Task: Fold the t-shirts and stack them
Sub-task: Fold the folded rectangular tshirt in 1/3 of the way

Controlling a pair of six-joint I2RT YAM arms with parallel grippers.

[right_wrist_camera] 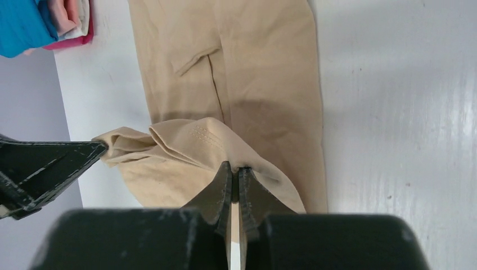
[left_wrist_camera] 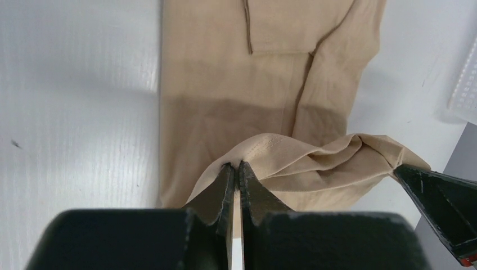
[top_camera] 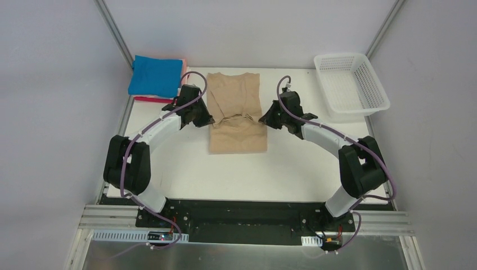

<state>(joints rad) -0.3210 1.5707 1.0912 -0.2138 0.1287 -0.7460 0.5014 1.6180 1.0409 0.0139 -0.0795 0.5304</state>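
Observation:
The tan t-shirt (top_camera: 236, 95) lies as a long narrow strip in the middle of the table, its sleeves folded in. My left gripper (top_camera: 207, 120) is shut on the left corner of its near edge, and my right gripper (top_camera: 263, 120) is shut on the right corner. Both hold that edge lifted above the strip, and the cloth sags between them. The left wrist view shows the pinched tan t-shirt (left_wrist_camera: 292, 157) at my left gripper (left_wrist_camera: 236, 165). The right wrist view shows the tan t-shirt (right_wrist_camera: 191, 140) at my right gripper (right_wrist_camera: 235, 169). A stack of folded shirts, blue on top (top_camera: 154, 76), sits at the far left.
A white mesh basket (top_camera: 350, 84) stands at the far right of the table. Pink, white and red layers (right_wrist_camera: 70, 17) show under the blue shirt (right_wrist_camera: 19, 22) in the right wrist view. The table's white surface (top_camera: 236, 174) lies near the arm bases.

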